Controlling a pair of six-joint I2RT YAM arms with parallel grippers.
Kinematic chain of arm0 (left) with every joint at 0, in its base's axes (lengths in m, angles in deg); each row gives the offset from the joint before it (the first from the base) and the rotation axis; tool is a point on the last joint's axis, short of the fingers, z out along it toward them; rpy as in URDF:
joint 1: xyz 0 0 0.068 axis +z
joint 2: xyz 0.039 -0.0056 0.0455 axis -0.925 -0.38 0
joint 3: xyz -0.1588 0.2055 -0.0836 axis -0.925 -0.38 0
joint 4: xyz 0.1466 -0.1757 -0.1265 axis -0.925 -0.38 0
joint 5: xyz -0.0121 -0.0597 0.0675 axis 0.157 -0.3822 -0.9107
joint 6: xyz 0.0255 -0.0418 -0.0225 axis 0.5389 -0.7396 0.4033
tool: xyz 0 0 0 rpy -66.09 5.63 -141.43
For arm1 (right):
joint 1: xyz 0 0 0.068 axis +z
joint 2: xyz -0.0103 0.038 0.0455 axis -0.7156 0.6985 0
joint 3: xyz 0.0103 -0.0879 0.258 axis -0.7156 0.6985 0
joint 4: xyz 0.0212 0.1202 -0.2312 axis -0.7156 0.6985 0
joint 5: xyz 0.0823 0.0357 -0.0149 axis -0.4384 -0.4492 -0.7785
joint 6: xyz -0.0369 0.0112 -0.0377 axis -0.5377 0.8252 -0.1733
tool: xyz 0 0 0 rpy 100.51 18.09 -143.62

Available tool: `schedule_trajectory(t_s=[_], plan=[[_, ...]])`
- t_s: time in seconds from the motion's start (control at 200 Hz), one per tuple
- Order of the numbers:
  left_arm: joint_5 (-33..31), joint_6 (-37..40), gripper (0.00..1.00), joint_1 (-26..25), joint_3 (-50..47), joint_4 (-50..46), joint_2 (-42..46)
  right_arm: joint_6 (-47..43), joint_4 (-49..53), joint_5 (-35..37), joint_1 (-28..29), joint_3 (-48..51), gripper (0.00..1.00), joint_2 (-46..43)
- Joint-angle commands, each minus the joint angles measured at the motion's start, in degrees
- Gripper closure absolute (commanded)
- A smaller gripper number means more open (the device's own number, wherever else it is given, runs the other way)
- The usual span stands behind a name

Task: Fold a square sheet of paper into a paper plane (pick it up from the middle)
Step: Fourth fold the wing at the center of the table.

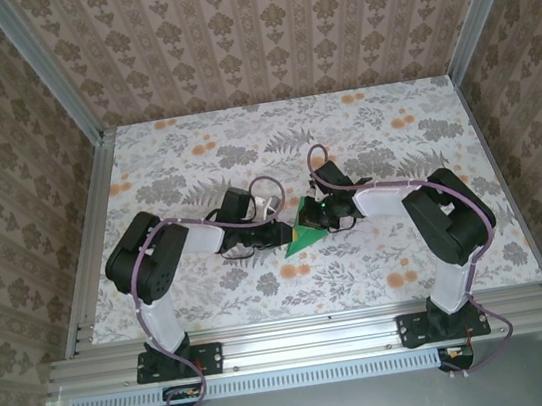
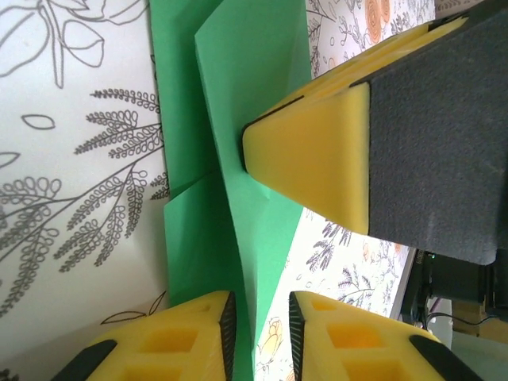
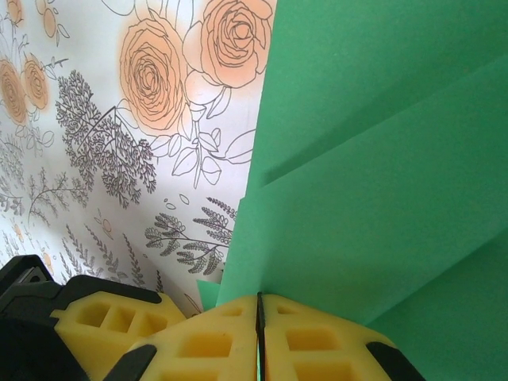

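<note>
Two yellow fingers (image 2: pixel 190 341) of the left gripper (image 2: pixel 260 305) stood a little apart, and the edge of the folded green paper (image 2: pixel 238 63) ran into the gap between them. The right gripper (image 3: pixel 259 305) had its jaws closed, with the tips against the paper. Both arms were bent at the elbow and reached inward, bringing the grippers close together near the middle of the floral table (image 1: pixel 193 153). The paper lay there between them, a pointed triangular shape with layered flaps and creases.
</note>
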Motion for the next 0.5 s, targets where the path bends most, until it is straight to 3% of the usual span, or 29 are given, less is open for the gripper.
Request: schedule_trajectory(t_s=[0.0, 0.12, 0.495], plan=[[0.9, 3.0, 0.81, -0.1, -0.1, -4.5, 0.6, 0.0, 1.8, 0.9, -0.3, -1.3, 0.89, 1.3], [1.1, 3.2, 0.90, -0.1, 0.3, -4.6, 0.0, 0.0, 1.8, 0.9, -0.3, -1.2, 0.89, 1.2], [0.1, 0.8, 1.00, -0.1, 0.2, -3.7, -1.6, -0.6, 2.2, 0.7, -0.3, -1.9, 0.88, 1.8]])
